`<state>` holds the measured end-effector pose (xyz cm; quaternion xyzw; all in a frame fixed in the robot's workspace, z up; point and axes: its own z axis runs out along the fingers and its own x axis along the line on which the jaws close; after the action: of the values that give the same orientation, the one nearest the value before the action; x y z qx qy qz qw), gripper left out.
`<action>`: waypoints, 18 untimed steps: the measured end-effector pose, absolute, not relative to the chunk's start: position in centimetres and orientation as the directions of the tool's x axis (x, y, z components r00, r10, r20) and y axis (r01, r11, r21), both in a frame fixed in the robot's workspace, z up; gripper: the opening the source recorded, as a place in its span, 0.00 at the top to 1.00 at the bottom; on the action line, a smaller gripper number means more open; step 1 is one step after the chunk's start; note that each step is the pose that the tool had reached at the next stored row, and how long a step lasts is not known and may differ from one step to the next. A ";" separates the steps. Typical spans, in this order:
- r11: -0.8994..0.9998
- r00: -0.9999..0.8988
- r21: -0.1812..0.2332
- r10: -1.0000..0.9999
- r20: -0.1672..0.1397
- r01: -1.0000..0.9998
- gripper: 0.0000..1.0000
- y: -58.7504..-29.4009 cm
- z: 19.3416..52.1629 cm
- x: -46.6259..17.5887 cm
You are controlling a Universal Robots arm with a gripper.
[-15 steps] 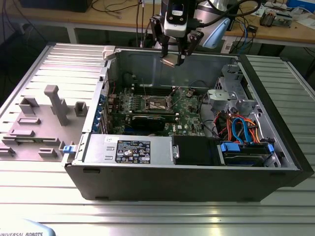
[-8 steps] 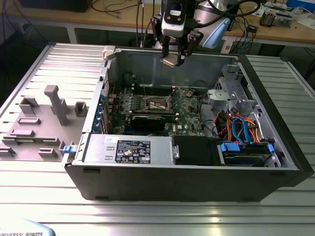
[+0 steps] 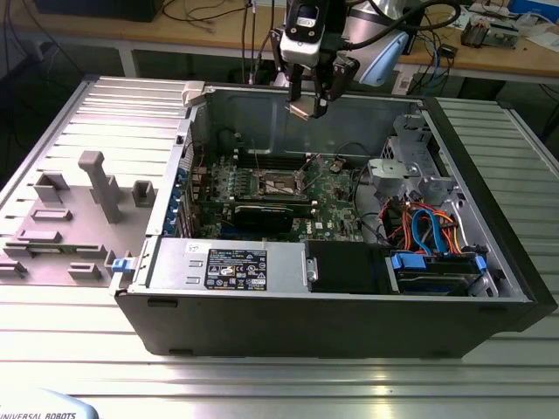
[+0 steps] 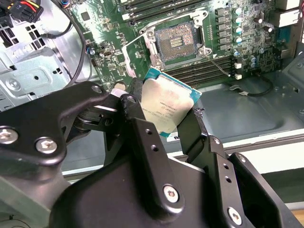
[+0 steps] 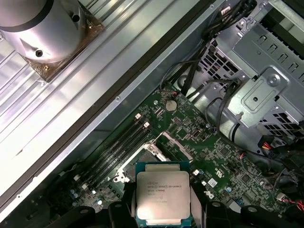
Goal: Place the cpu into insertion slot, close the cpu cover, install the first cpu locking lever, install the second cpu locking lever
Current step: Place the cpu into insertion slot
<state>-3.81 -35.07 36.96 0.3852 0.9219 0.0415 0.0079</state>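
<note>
Second wrist view puts the jaws nearest: two black fingers are closed onto opposite edges of the cpu, which they grip with its dull silver top facing the camera. In the first wrist view the cpu sits between the same fingers, above the green board. Under it and a little further lies the insertion slot, with its dark square of contacts uncovered and nothing inside. The cpu cover stands lifted beside the slot. Long black memory slots run along both sides of the socket.

Exterior view shows the cpu held well above the open computer case, apart from the insertion slot down on the motherboard. The case lies on a ribbed metal bench. At the exterior view's left, a grey fixture plate rests on the same bench. Behind all this is a wooden desk with cables.
</note>
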 end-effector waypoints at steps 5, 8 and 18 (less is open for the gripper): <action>0.700 -0.703 0.083 0.711 0.017 0.710 0.46 -35.1 37.0 -3.8; 0.699 -0.702 0.083 0.712 0.017 0.711 0.46 -35.1 37.0 -3.8; 0.658 -0.661 0.082 0.750 0.017 0.749 0.46 -35.1 37.0 -3.8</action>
<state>-3.81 -35.07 36.95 0.4117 0.9103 0.0408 0.0093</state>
